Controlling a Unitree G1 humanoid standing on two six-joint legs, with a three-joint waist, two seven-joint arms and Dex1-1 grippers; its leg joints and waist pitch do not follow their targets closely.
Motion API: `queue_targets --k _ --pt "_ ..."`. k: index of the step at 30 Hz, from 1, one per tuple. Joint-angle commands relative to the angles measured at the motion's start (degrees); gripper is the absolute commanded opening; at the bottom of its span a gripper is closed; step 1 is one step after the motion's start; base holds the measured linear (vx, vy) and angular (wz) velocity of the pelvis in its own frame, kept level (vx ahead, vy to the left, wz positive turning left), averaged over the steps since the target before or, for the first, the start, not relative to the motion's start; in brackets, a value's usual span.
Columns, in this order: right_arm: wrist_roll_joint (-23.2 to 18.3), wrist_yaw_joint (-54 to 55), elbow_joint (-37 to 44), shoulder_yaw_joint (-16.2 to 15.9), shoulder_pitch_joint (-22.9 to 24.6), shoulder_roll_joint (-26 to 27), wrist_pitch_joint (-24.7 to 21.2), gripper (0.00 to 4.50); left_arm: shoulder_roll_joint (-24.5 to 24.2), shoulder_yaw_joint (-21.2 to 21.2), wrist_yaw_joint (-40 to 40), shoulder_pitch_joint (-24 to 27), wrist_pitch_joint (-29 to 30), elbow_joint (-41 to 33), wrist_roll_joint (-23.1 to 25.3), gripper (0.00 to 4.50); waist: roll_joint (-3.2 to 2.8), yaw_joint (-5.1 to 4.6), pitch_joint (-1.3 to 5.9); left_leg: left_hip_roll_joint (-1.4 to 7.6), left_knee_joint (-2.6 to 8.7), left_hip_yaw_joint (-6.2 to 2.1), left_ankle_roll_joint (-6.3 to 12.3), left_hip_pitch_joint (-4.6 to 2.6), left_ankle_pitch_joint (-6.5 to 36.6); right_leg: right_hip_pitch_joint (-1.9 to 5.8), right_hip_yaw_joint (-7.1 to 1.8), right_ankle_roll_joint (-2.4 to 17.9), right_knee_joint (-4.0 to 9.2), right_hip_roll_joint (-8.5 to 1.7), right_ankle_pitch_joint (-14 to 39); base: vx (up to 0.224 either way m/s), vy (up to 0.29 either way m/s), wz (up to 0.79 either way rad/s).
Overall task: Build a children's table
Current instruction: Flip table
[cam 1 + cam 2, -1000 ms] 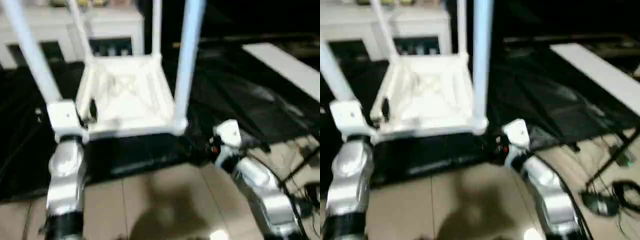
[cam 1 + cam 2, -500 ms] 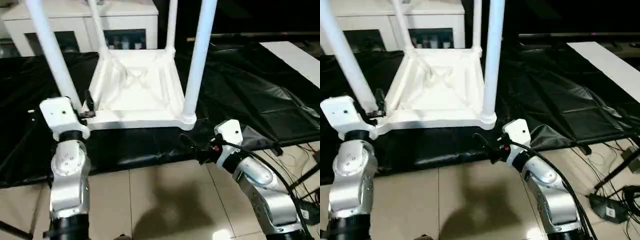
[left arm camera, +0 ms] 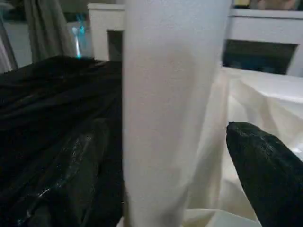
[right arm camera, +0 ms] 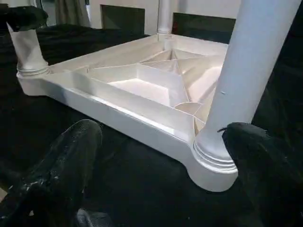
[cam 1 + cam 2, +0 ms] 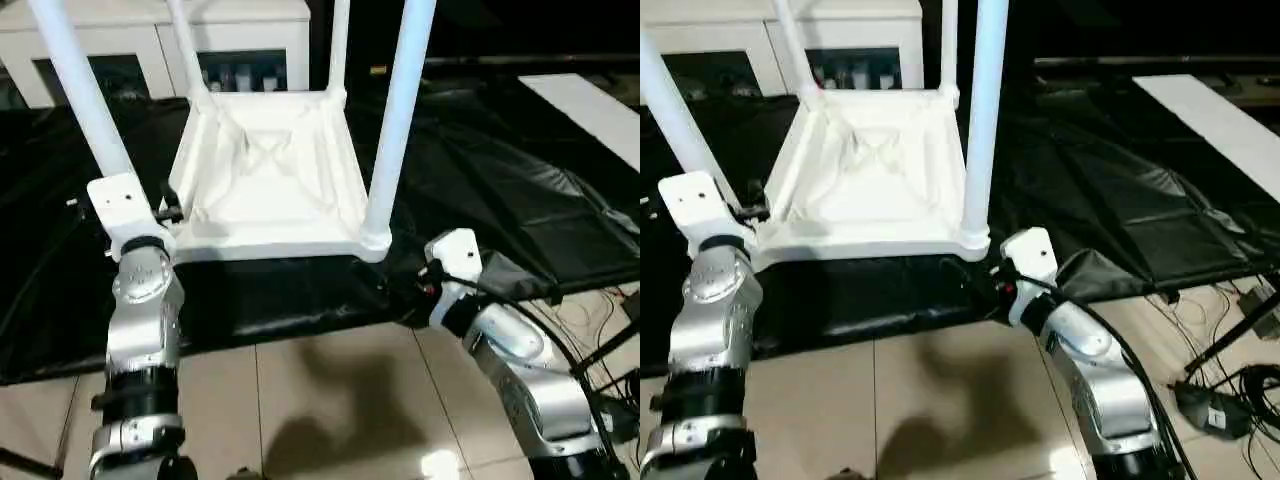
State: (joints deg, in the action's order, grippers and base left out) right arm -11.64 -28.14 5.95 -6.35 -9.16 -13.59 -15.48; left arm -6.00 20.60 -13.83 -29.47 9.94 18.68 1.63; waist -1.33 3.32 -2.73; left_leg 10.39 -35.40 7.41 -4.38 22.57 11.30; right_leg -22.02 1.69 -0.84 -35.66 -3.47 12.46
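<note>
Table top (image 5: pixel 270 170) lies upside down on black sheeting (image 5: pixel 480 190), ribbed underside up, all four legs seated in its corner sockets and standing upright. Near-right leg (image 5: pixel 395 120) and near-left leg (image 5: pixel 85 100) are the two closest to the robot; the other two rise from the top's far corners.

Left gripper (image 3: pixel 165 189) sits at the top's near-left corner, fingers spread wide on either side of the near-left leg. One black fingertip (image 3: pixel 265 165) is over the top's inner side, the other on the sheeting side. Can't tell whether either pad touches the tube; no closed grip.

Right gripper (image 4: pixel 161 161) is just off the top's near-right corner, low over the sheeting, fingers wide apart and holding nothing. One fingertip (image 4: pixel 251 146) is beside the near-right socket.

White cabinet (image 5: pixel 160 40) stands beyond the top's far edge. Flat white panel (image 5: pixel 590 105) lies well to the top's right.
</note>
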Motion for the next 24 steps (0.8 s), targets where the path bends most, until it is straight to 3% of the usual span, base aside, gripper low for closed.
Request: queue_targets --k 1,4,5,9,10,14,15,19,20,24 --pt "-0.61 -0.55 -0.13 -0.29 -1.03 0.16 -0.23 4.5 -0.57 0.61 -0.64 -0.98 -0.42 1.77 -0.88 4.33 -0.55 -0.01 3.12 1.69 4.85 -0.2 1.55 -1.04 9.31 2.37 -1.77 11.71 3.78 -3.4 -1.45 0.0 0.0 0.0" --pt "-1.14 -1.84 -0.26 -0.58 -0.88 0.09 0.24 4.5 -0.9 -0.31 4.61 -1.63 -0.61 3.27 -3.0 4.33 -0.61 0.0 3.03 1.73 5.0 -0.15 0.94 -1.13 10.55 2.17 -1.86 11.79 3.98 -3.41 -0.29 0.0 0.0 0.0" --pt "-2.71 -3.83 0.27 -0.77 -0.35 -0.06 -0.13 4.5 -0.94 -2.12 10.1 -1.65 0.57 3.87 -4.5 4.33 -0.99 0.19 3.12 1.79 5.04 -0.21 0.64 -1.18 10.88 2.18 -1.91 11.94 3.84 -3.53 -0.28 0.0 0.0 0.0" --pt "-4.84 -6.13 1.34 -0.88 0.47 -0.5 -1.33 4.5 -0.73 -4.12 14.1 -0.44 2.4 2.67 -5.2 4.16 -0.87 0.53 2.98 2.05 5.18 -0.04 0.81 -1.31 11.89 2.02 -1.91 12.4 3.97 -3.56 -0.53 0.0 0.0 0.0" --pt "-5.07 -6.47 1.48 -0.9 0.64 -0.64 -1.48 4.5 -0.68 -4.51 14.56 -0.1 2.89 2.38 -5.29 3.96 -0.88 0.72 2.99 2.15 5.22 -0.07 0.82 -1.29 11.86 2.11 -1.93 12.37 3.93 -3.69 -0.41 0.0 0.0 0.0" --pt "-5.86 -7.74 1.8 -0.85 1.33 -1.22 -1.89 4.5 -0.39 -6.17 15.55 1.89 5.36 1.33 -5.13 3.83 -0.76 1.35 2.84 2.23 5.47 0.27 0.58 -1.29 13.03 1.9 -1.91 11.66 4.2 -3.72 2.59 0.0 0.0 0.0" --pt "-5.8 -7.7 1.61 -0.83 1.25 -1.16 -1.81 4.5 -0.49 -6.18 15.25 1.91 5.43 1.89 -5.18 3.5 -0.67 1.31 2.83 2.28 5.56 0.39 0.38 -1.19 13.22 1.95 -1.89 11.36 4.3 -3.76 3.59 0.0 0.0 0.0" --pt "-5.77 -7.69 1.22 -0.78 0.96 -0.76 -1.76 4.5 -0.69 -6.35 16.07 1.39 5.77 2.67 -6.15 3.44 -0.76 1.33 2.92 2.25 5.61 0.4 -0.08 -1.2 13.31 1.87 -1.89 10.64 4.44 -3.78 4.53 0.0 0.0 0.0" --pt "-5.66 -7.72 1.12 -0.81 1.01 -0.65 -1.59 4.5 -0.5 -6.71 16.77 1.48 6.45 2.76 -6.43 3.11 -0.72 1.4 3.12 2.23 5.46 0.49 0.17 -1.14 11.19 2.03 -1.87 10.73 4.26 -3.77 1.78 0.0 0.0 0.0" --pt "-6.03 -7.67 0.54 -0.56 0.9 -0.41 -1.2 4.5 0.07 -6.33 17.42 1.45 5.2 5.0 -6.53 2.96 -0.71 1.61 3.44 2.13 5.12 0.68 1.32 -1.19 7.52 2.24 -1.7 11.41 3.95 -3.74 -3.42 0.0 0.0 0.0"
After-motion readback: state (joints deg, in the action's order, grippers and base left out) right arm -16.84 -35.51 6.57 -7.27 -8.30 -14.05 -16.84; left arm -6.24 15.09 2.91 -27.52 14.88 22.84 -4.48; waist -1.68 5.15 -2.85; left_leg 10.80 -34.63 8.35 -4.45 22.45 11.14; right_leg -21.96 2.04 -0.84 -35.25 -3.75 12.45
